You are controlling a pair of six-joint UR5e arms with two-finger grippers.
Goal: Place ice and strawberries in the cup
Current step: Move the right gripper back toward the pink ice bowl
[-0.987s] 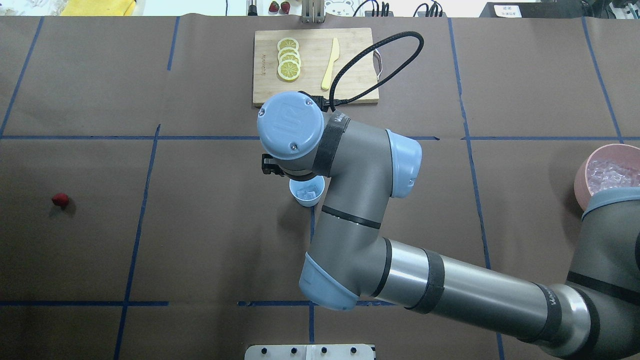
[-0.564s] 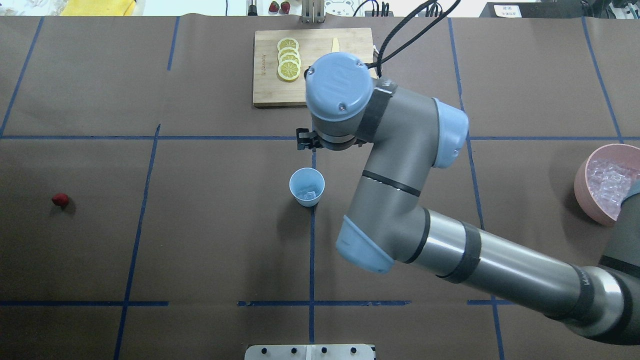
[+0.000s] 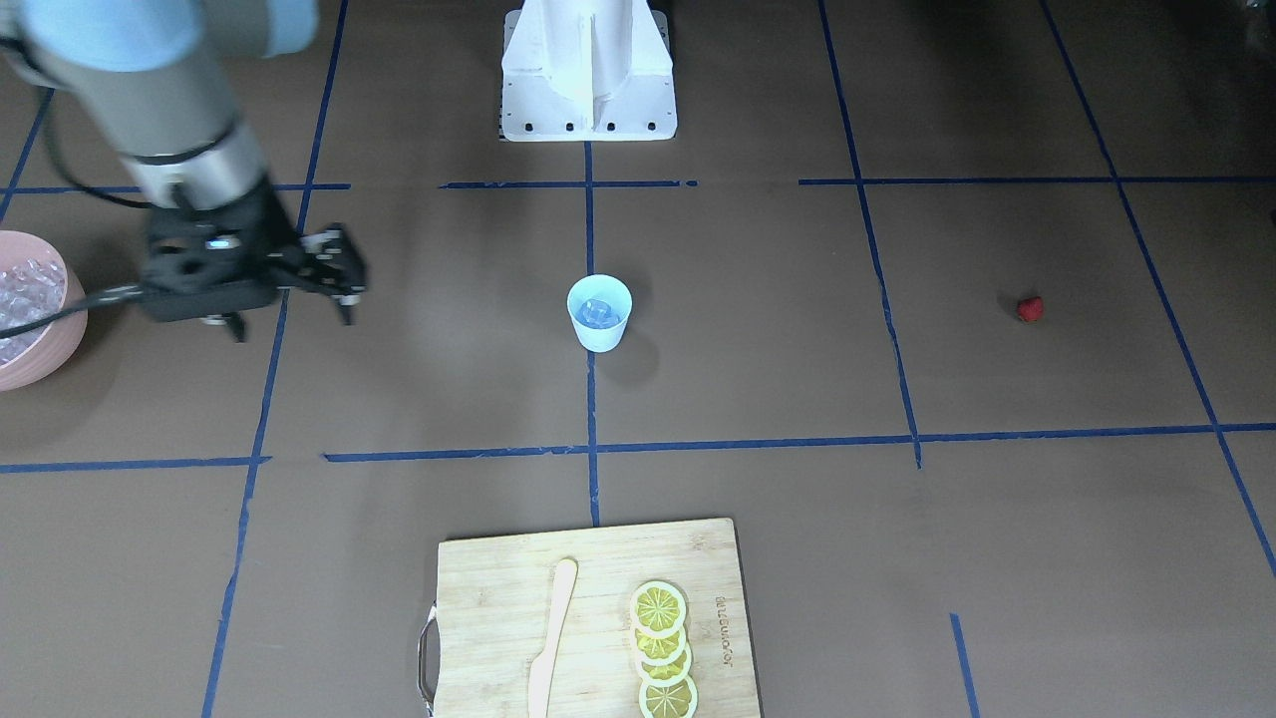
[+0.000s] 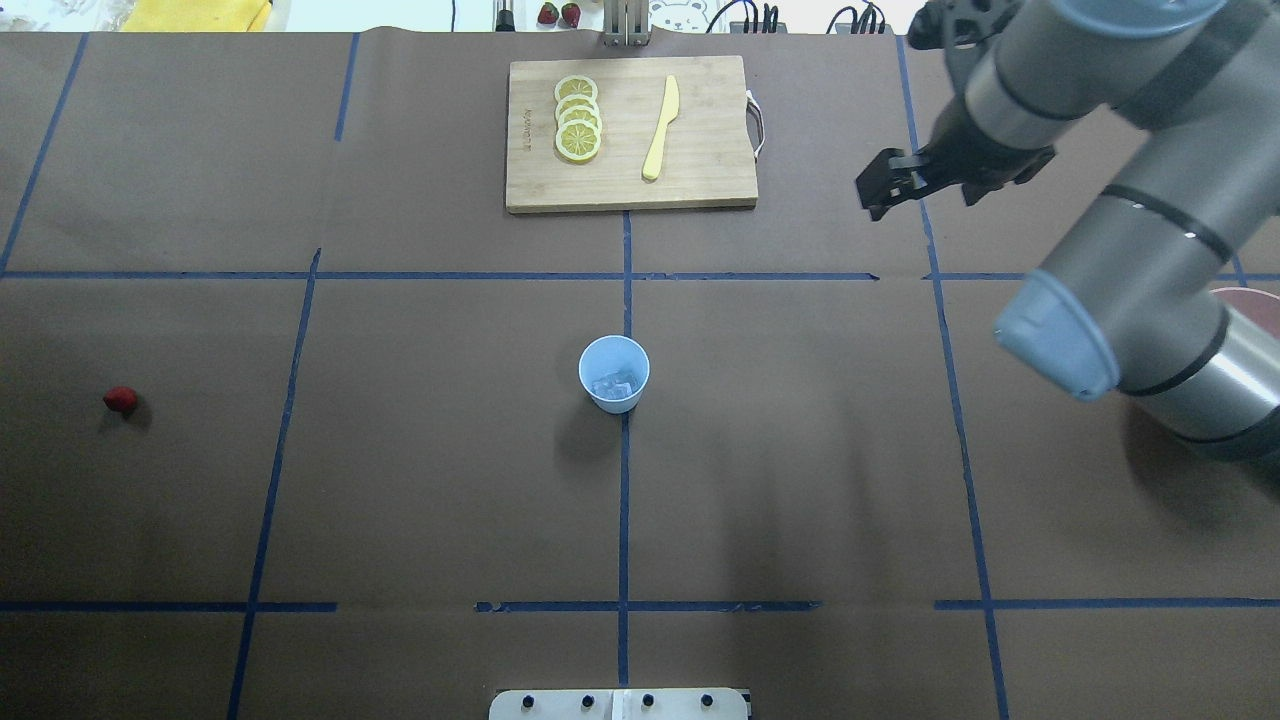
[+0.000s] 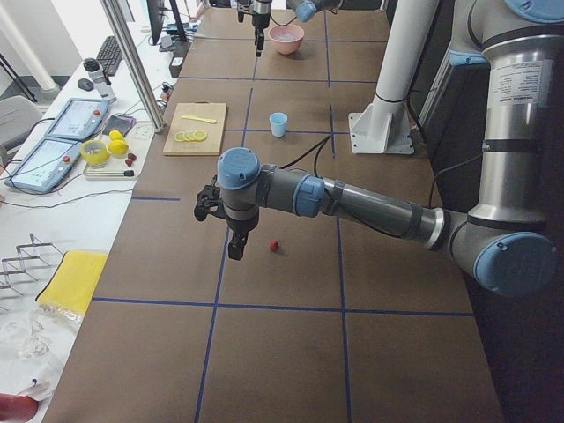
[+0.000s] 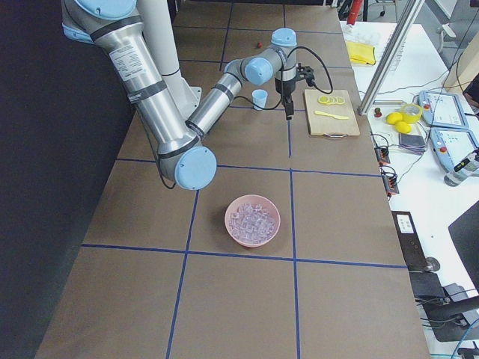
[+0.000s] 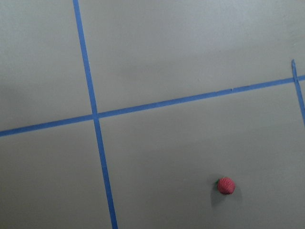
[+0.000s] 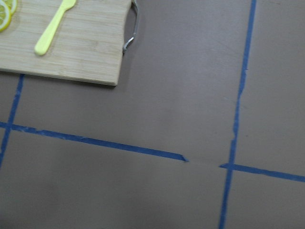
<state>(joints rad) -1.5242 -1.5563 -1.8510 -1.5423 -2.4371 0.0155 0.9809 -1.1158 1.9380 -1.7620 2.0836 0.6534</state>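
Observation:
The pale blue cup stands upright at the table's middle, with a few ice cubes inside; it also shows in the front view. More ice fills the pink bowl. The red strawberry lies alone at the far left, and shows in the left wrist view. My right gripper hangs open and empty, right of the cutting board and well away from the cup. My left gripper shows only in the exterior left view, raised near the strawberry; I cannot tell whether it is open or shut.
A wooden cutting board at the back centre carries several lemon slices and a yellow knife. Blue tape lines cross the brown table. The robot's white base stands at the near edge.
My right arm has swung up and to the right, from over the cup to beyond the cutting board. The cup is now uncovered, with ice inside. The strawberry has not moved.

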